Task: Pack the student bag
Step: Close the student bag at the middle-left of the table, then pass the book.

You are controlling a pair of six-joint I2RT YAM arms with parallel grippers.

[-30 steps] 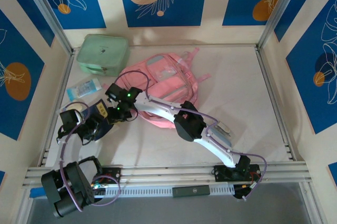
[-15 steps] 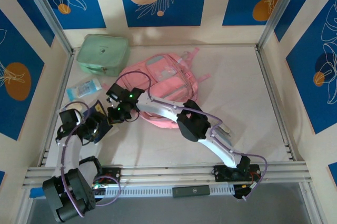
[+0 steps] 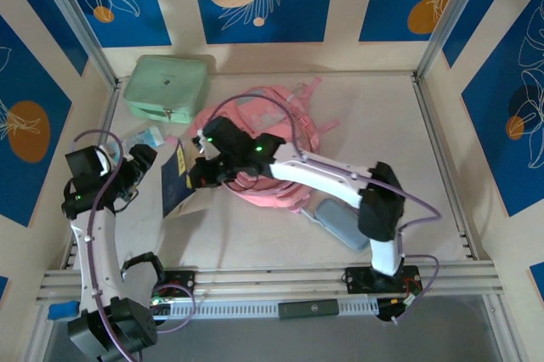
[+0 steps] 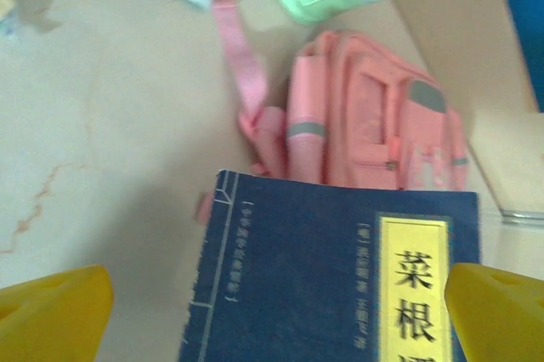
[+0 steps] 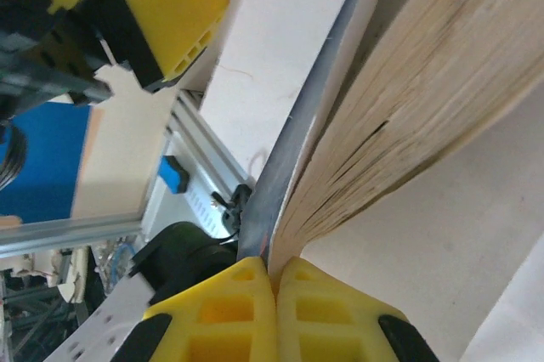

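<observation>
- The right gripper [image 5: 272, 273] was clamped tight, yellow tips pressed together on the thin dark cover edge of a book [image 4: 340, 294]. The page block fanned out right beside the pinch.
- The book was dark blue with a yellow label strip carrying Chinese characters. In the top view it sat over the table [image 3: 382, 124] at the bag's front-left side.
- The left gripper [image 4: 276, 307] was spread about as wide as it goes and had hold of nothing. Its wrist camera had one yellow finger in each bottom corner with the book between them, and I couldn't tell if the right-hand finger touched the book's edge.
- The student bag [image 4: 374, 137] lay flat on the table around the middle, pink with grey panels, and the right arm stretched across it. One pink strap trailed out from the side facing the left wrist camera.
- A mint green case [image 3: 166, 87] sat at the back left, near the bag's corner.
- A blue packet [image 3: 144, 136] lay just in front of the mint case, close to the left arm.
- A grey-blue pencil case [image 3: 340, 223] lay in front of the bag, right by the right arm's elbow.
</observation>
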